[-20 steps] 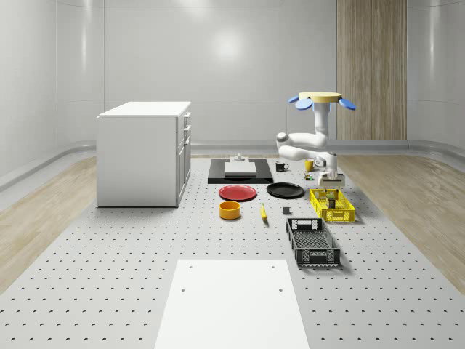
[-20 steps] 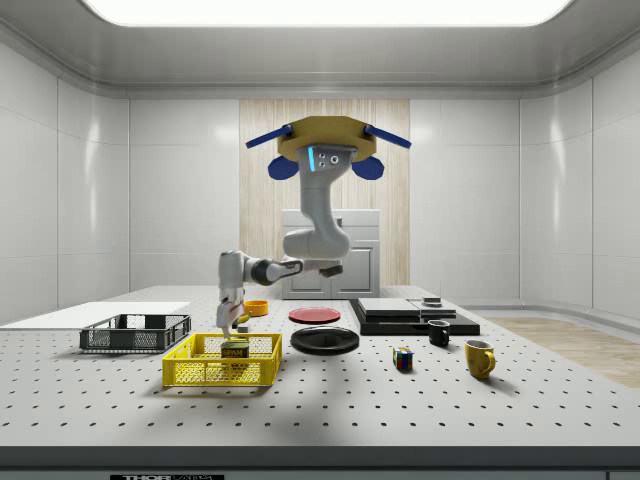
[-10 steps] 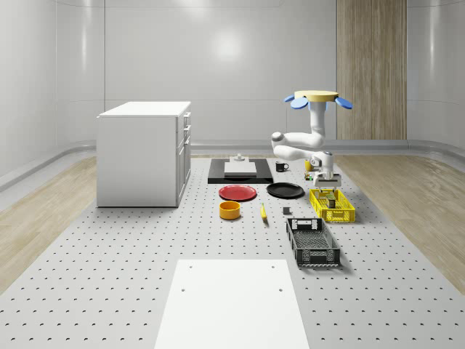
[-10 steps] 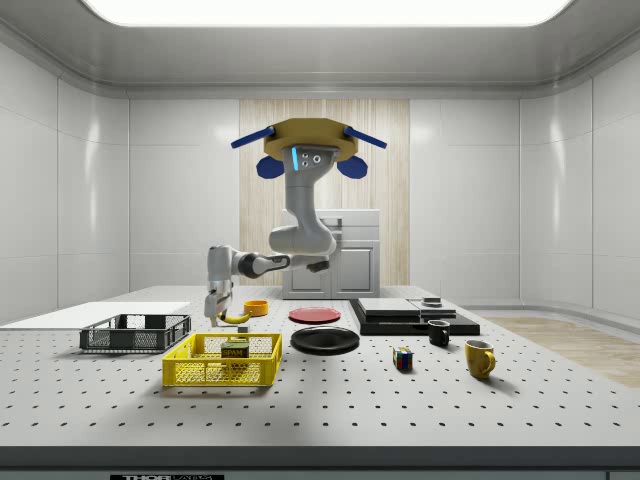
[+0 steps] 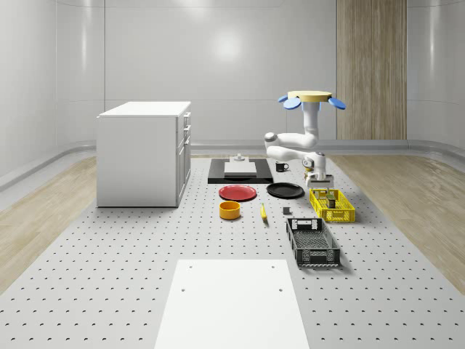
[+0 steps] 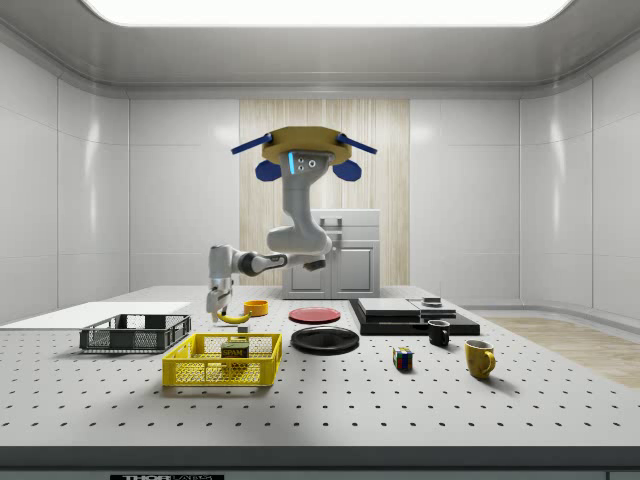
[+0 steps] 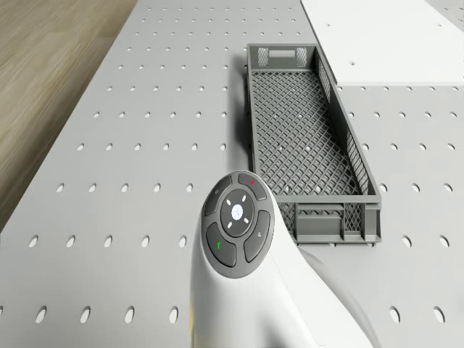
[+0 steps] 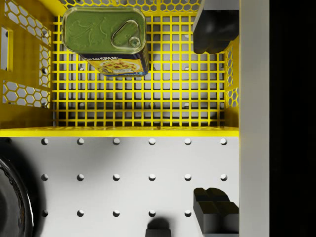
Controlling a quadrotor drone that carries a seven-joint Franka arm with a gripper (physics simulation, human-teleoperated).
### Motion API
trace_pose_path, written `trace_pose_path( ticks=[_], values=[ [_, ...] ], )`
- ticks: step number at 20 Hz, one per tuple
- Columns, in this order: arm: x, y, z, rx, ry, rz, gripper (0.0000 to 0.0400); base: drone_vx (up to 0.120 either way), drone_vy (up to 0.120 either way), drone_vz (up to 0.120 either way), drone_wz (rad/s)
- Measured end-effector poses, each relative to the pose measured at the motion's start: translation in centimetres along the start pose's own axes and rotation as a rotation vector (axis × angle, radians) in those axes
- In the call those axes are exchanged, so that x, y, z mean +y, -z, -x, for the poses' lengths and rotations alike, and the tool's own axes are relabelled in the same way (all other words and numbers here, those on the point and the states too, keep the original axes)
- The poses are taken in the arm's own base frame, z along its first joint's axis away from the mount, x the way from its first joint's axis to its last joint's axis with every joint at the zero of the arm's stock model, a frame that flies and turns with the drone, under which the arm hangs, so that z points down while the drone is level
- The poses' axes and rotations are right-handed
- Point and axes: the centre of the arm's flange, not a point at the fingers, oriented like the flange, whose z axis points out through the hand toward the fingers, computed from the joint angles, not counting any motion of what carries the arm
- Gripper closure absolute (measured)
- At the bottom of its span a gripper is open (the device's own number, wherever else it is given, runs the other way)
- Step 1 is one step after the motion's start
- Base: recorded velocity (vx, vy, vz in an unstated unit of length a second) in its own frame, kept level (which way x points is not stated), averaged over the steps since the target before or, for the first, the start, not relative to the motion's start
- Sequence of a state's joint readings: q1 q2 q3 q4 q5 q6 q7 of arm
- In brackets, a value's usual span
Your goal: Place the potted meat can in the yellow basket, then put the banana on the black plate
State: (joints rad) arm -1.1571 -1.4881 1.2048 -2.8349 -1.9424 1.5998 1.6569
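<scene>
The gripper (image 8: 215, 118) stands wide, with 1 dark fingertip (image 8: 212, 29) over the basket floor and the other over bare table, and nothing between them. It hangs above the rim of the yellow basket (image 8: 118, 132), clear of the contents. The potted meat can (image 8: 106, 39) lies inside the basket on the mesh floor, apart from the fingers, so I judge step 1 of the task done.

Step 2 is not yet begun. The banana (image 5: 263, 212) lies on the table between the orange bowl (image 5: 229, 210) and the basket, well apart from the gripper, and the black plate (image 5: 285, 190) sits bare beside the basket's far end. What is left is to reach the banana, grasp it and carry it to the plate.

The drone (image 5: 310, 97) hovers above the table, over the stretch near the black plate and the far end of the basket, with the arm bent down to the gripper.

By count there is 1 can, 1 banana, 1 yellow basket and 1 black plate. Beyond these stand 1 red plate (image 5: 238, 193), 1 orange bowl, 1 grey crate (image 7: 304, 123), 2 mugs (a black mug (image 6: 438, 333) and a yellow mug (image 6: 479, 358)) and 1 coloured cube (image 6: 402, 358).
</scene>
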Motion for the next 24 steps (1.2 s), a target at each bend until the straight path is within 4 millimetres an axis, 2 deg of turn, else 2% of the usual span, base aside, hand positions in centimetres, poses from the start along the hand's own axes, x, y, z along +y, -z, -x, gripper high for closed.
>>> trace_pose_path(
  ticks=[24],
  values=[
    [0.0, 0.0, 0.0, 0.0, 0.0, 0.0, 0.0, 0.0, -0.12, 0.0, 0.0]
  ],
)
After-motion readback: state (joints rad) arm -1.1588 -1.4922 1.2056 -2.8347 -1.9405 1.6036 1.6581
